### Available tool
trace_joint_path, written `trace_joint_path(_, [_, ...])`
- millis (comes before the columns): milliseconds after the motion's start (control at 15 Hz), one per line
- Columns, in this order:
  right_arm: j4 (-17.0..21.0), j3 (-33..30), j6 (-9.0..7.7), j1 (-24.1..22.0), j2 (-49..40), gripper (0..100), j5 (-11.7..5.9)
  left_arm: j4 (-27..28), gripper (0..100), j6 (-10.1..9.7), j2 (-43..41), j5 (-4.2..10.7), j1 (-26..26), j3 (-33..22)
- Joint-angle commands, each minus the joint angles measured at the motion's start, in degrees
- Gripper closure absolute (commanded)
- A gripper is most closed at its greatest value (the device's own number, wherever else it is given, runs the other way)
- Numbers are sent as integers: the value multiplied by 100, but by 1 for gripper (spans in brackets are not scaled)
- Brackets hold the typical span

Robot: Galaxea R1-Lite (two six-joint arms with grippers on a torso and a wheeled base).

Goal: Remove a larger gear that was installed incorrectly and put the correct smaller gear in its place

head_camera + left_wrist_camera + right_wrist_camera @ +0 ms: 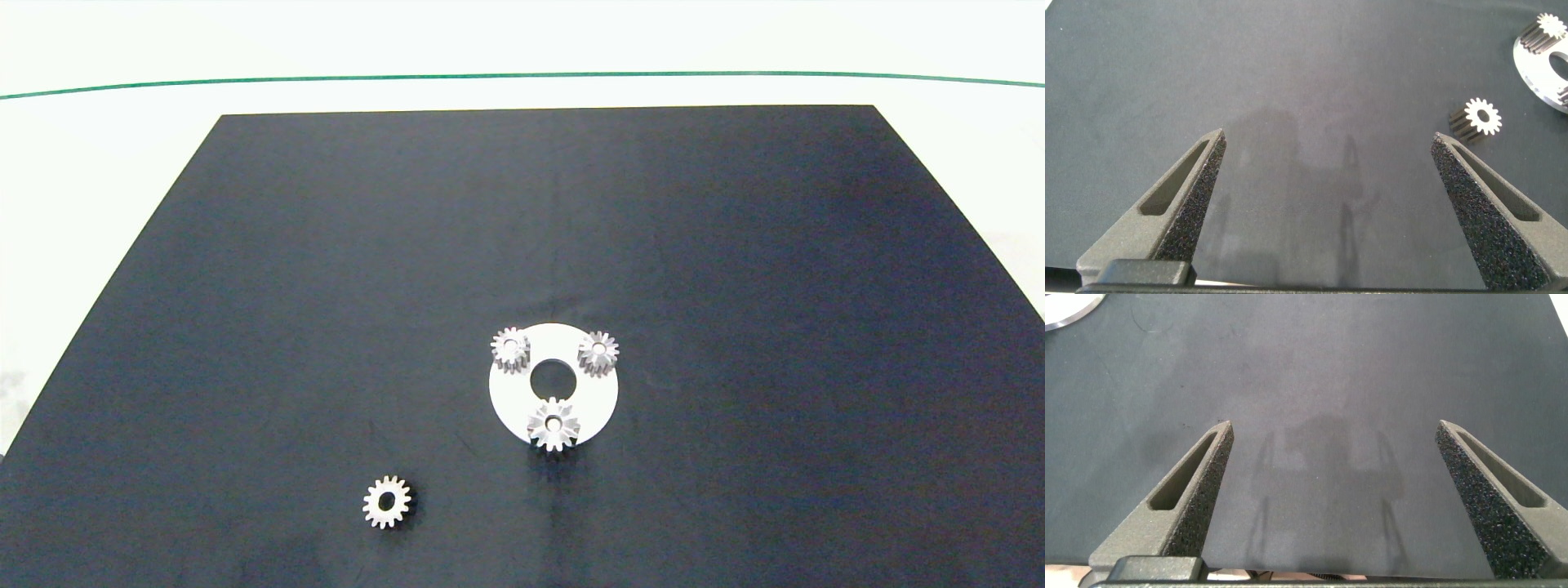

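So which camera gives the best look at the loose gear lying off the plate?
The left wrist view: the loose gear is close, teeth distinct. The head view shows it whole but small, left of the plate. The right wrist view misses it.

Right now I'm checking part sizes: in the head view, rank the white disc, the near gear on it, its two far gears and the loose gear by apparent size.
1. White disc
2. Near gear
3. Loose gear, only slightly smaller-looking
4. Far-left gear and far-right gear: alike, and farther from the camera

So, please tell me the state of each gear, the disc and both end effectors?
larger gear: mounted on the disc's near edge.
two small gears: mounted on the disc's far side.
smaller gear: loose on the mat, lying flat.
white disc: flat on the mat.
left end effector: open, empty.
right end effector: open, empty.
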Motion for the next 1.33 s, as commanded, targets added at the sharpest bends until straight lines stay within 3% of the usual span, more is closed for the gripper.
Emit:
trace_joint_path(67, [0, 0, -10, 1, 7, 0, -32, -9, 0, -9, 9, 14, 0, 1])
trace_joint_path(333, [18, -18, -28, 1, 7, 0, -138, 0, 0, 105, 0, 172, 0, -17])
trace_joint_path(467, [53, -70, -142, -8, 25, 0, -173, 413, 0, 149, 0, 172, 0, -500])
trace_joint_path(667, [62, -659, -230, 1, 781, 0, -164, 2321, 0, 158, 325, 101, -44, -2047])
trace_joint_path(733, [62, -1090, -239, -8, 1352, 0, -191, 2742, 0, 167, 932, 101, -79, -2741])
trace_joint_path(933, [62, -2259, -239, -25, 3004, 0, -199, 3032, 0, 211, 2707, 172, -9, -4367])
trace_joint_path(1000, [79, -2628, -248, -34, 3523, 0, -217, 3446, 0, 369, 3217, 172, 26, -4938])
trace_joint_path(1067, [352, -3085, -257, -34, 4015, 0, -305, 4034, 0, 589, 3683, 181, 88, -5571])
trace_joint_path(1133, [967, -3683, -318, -17, 4463, 0, -454, 4738, 0, 791, 4157, 172, 132, -6283])
trace_joint_path(1333, [2980, -5449, -722, 27, 5395, 0, -472, 6197, 0, 826, 5370, 181, 123, -8085])
